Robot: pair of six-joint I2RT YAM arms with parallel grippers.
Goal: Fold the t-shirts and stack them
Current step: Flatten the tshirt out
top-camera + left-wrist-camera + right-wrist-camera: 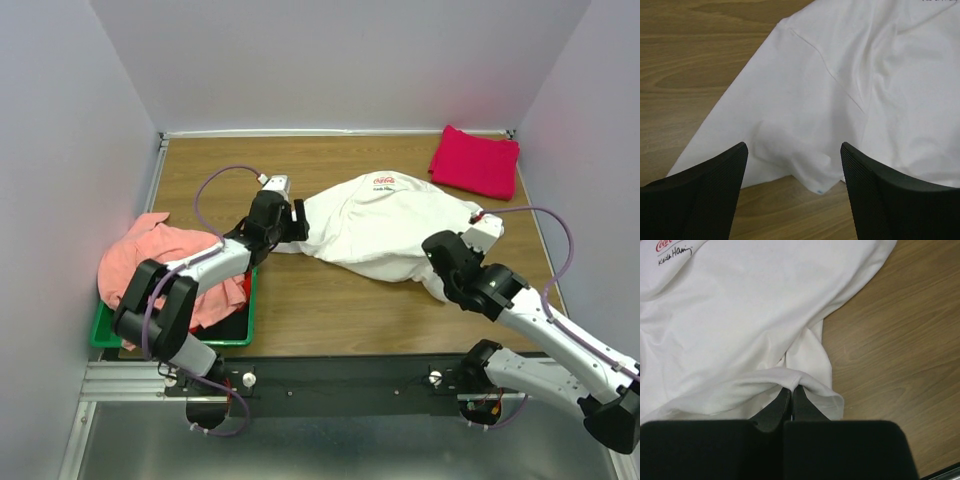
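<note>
The large white t-shirt [385, 225] with a red-and-black chest print lies crumpled mid-table. My left gripper [296, 222] is open at its left edge; in the left wrist view the white cloth's corner [815, 150] lies between the open fingers [875, 185], untouched. My right gripper [440, 272] is shut on a pinched fold of the white shirt's hem [795, 380] at its near right edge. A folded magenta-red t-shirt [475, 160] lies at the back right. A salmon-pink t-shirt [165, 262] is heaped in the bin. A red cloth shows under it.
A green plastic bin [170, 338] stands at the table's front left under the pink cloth. White walls enclose the table on three sides. Bare wood [330, 310] shows in front of the white shirt.
</note>
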